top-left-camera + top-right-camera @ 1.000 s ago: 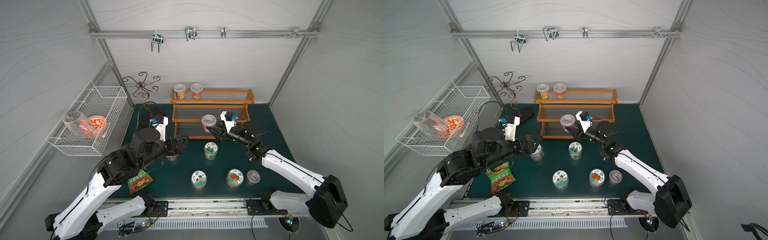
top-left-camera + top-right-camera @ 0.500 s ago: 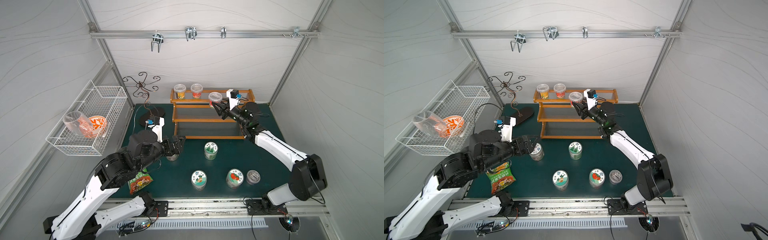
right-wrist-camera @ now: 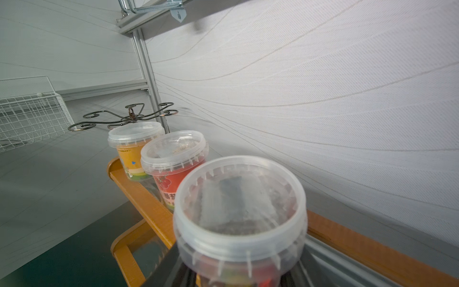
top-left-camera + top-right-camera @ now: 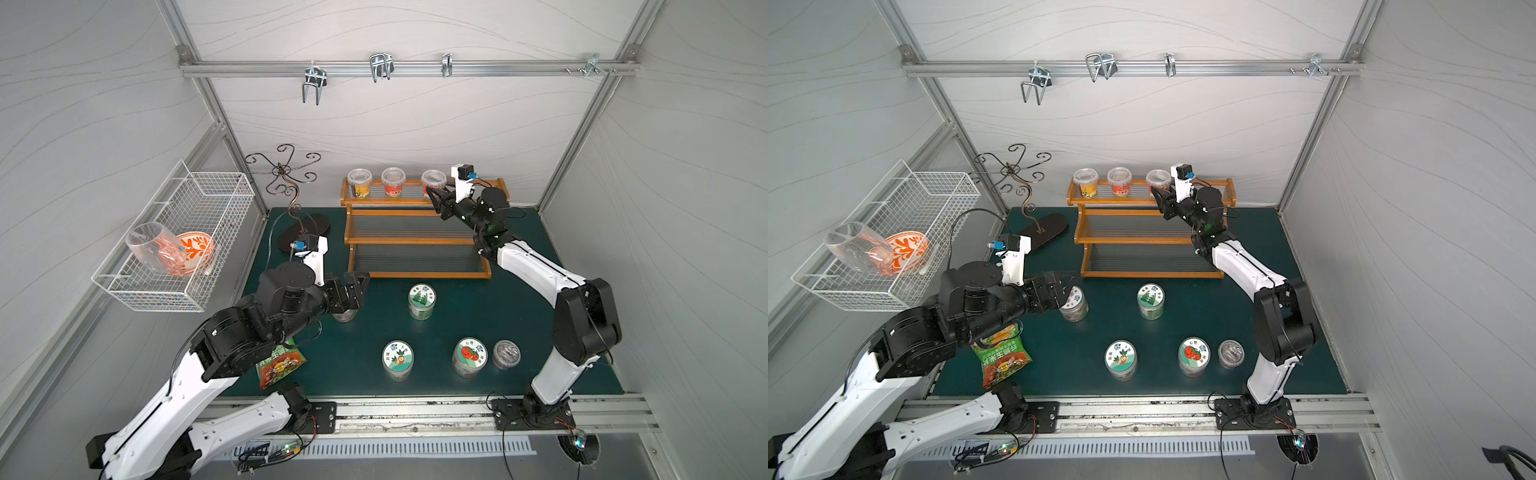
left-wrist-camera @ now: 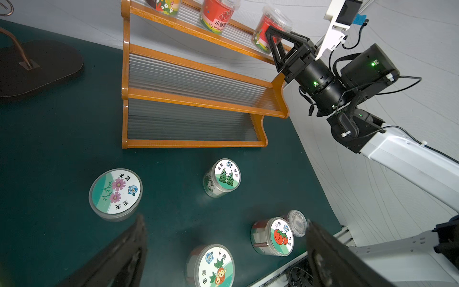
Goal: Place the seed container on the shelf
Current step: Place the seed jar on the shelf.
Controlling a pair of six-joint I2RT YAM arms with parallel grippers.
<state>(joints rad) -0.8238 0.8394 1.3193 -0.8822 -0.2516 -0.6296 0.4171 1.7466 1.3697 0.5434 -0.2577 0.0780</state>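
Releasing early could tip the container (image 4: 433, 181), clamped in the right tool (image 4: 437, 196) at the top tier of the shelf (image 4: 390, 202) beside two jars (image 4: 393, 183), if unseated; the left tool (image 4: 359, 284) gapes, empty.

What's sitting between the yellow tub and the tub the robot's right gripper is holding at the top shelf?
The red-label tub, on the top tier of the shelf. Both top views and the right wrist view show it.

A white wire basket (image 4: 216, 199) holds a tipped clear glass (image 4: 153, 247) and an orange-patterned bowl (image 4: 198, 250); a scrolled metal stand (image 4: 1046, 228) and a snack bag (image 4: 1003, 359) sit along one edge of the green mat (image 4: 519, 324).
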